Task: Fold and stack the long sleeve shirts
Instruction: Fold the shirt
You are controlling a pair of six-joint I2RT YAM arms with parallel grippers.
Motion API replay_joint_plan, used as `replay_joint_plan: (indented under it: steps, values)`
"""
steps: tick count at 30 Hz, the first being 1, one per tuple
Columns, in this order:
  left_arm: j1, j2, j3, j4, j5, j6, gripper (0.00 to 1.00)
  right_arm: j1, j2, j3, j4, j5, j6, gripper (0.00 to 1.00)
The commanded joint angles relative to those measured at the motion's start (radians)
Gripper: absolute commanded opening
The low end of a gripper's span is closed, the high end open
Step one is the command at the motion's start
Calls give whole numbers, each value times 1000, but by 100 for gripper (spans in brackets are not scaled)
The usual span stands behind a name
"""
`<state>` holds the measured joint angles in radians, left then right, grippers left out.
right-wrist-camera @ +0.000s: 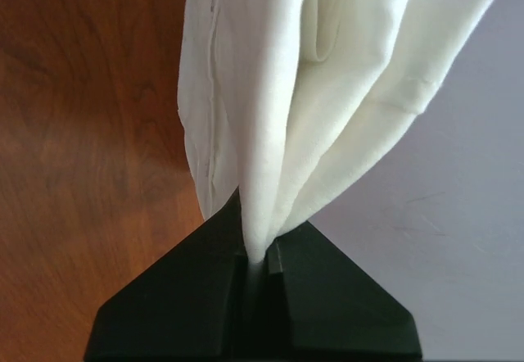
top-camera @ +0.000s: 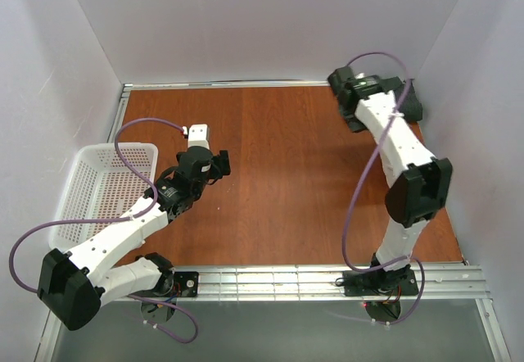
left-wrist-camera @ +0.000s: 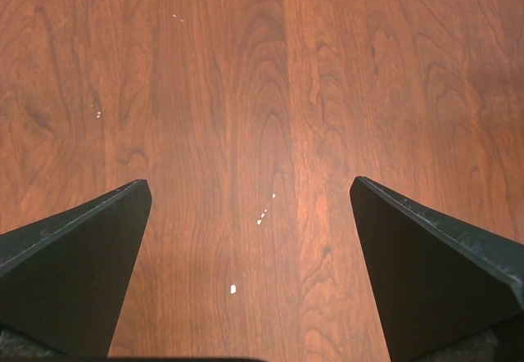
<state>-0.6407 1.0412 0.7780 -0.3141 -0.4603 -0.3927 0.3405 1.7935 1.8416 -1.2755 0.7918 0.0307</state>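
In the right wrist view my right gripper point(right-wrist-camera: 260, 251) is shut on a bunched fold of the plain white shirt point(right-wrist-camera: 278, 75), which stands up from between the fingers, with wood table to the left and white wall to the right. In the top view this gripper point(top-camera: 342, 82) is at the far right corner of the table, and the white cloth cannot be made out there. My left gripper point(left-wrist-camera: 250, 182) is open and empty over bare wood; in the top view it point(top-camera: 219, 164) is left of the table's middle. The dark grey-green shirt lies at the table's far right corner, partly hidden behind the right arm.
A white plastic mesh basket point(top-camera: 82, 183) stands at the table's left edge beside the left arm, with nothing showing inside. White walls point(top-camera: 270, 26) close in the table on three sides. A metal rail point(top-camera: 327, 278) runs along the near edge.
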Motion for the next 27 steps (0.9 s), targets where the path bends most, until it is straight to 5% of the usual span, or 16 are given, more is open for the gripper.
replay_joint_plan:
  steps: [1,8,20,22,25,26,27]
  values:
    - [10,-32,-5,-17,-52,-9,93,135,171,-77,-21,178,99,1]
    - [13,-55,-11,-19,-92,-17,93,369,467,-48,-24,136,235,1]
    - [15,-72,-14,-19,-95,-23,94,515,613,19,-24,70,344,6]
    - [16,-69,-14,-20,-97,-23,93,529,618,33,-18,69,351,17]
    - [15,-73,-16,-20,-101,-25,93,557,621,74,-10,52,354,43]
    - [15,-75,-16,-20,-103,-26,94,568,621,82,-7,40,354,60]
    - [15,-75,-16,-20,-104,-26,93,575,619,106,-2,29,347,64]
